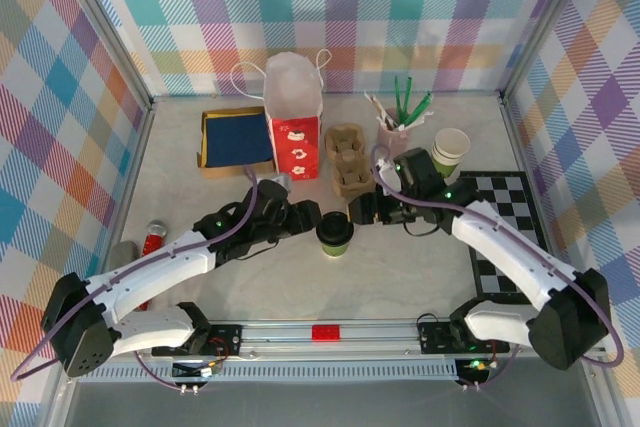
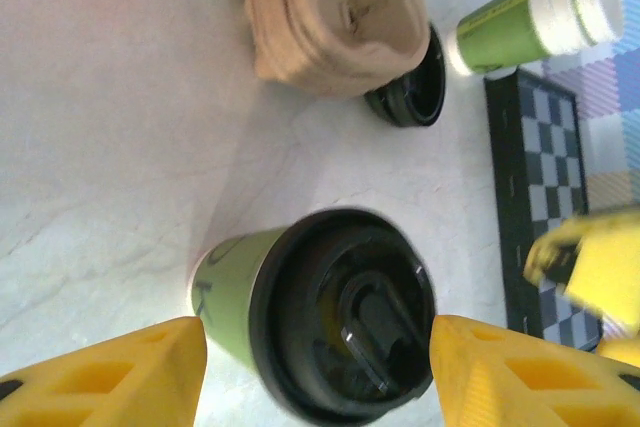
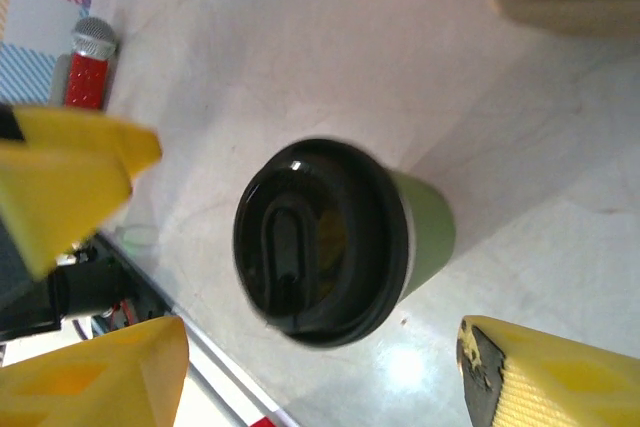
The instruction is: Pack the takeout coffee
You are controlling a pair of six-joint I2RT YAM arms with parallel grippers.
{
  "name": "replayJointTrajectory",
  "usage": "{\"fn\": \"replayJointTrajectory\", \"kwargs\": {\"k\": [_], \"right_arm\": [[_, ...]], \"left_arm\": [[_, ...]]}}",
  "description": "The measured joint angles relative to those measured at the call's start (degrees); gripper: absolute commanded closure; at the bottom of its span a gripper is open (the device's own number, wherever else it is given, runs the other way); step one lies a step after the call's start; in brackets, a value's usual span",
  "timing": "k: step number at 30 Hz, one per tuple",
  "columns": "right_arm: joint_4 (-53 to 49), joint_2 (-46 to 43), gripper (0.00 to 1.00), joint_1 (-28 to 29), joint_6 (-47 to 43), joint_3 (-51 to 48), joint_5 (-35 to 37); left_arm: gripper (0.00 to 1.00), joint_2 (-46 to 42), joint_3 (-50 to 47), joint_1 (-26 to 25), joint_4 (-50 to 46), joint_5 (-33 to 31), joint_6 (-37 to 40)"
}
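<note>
The coffee (image 1: 335,235), lidded, stands on the counter (image 1: 420,282) at centre frame between the left hand (image 1: 312,215) and right hand (image 1: 358,209), both open and empty; we judge packing barely begun, since it has yet to be lifted into the red bag (image 1: 294,137) at upper centre.

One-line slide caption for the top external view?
Left gripper and right gripper, both open, flank the lidded takeout coffee in front of the red bag.

bright, even light; blurry wrist views
</note>
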Motion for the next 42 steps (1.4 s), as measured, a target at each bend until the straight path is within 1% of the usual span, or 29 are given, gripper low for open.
{"fn": "replayJointTrajectory", "kwargs": {"k": [5, 10, 20, 32, 42], "right_arm": [[-0.79, 5.84, 0.3, -0.85, -3.3, 2.6, -2.71], [-1.75, 8.98, 0.31, -0.87, -5.16, 2.6, -4.11], [-1.68, 10.49, 0.32, -0.87, -6.16, 2.43, -4.9], [-0.31, 12.07, 0.39, -0.87, -6.71, -0.13, -4.92], [4.61, 11.58, 0.44, -0.94, -5.29, -2.99, -7.41]], "left_arm": [[0.39, 0.44, -1.51, -1.77, -1.07, -0.79, -1.6], [0.39, 1.79, -1.51, -2.1, -0.79, -1.01, -2.69], [0.4, 6.56, -1.51, -2.89, 1.84, -0.63, -3.39], [0.41, 6.67, -2.08, -2.97, 2.75, -0.42, -4.15], [0.44, 6.67, -3.76, -2.97, 5.62, -0.55, -4.68]]}}
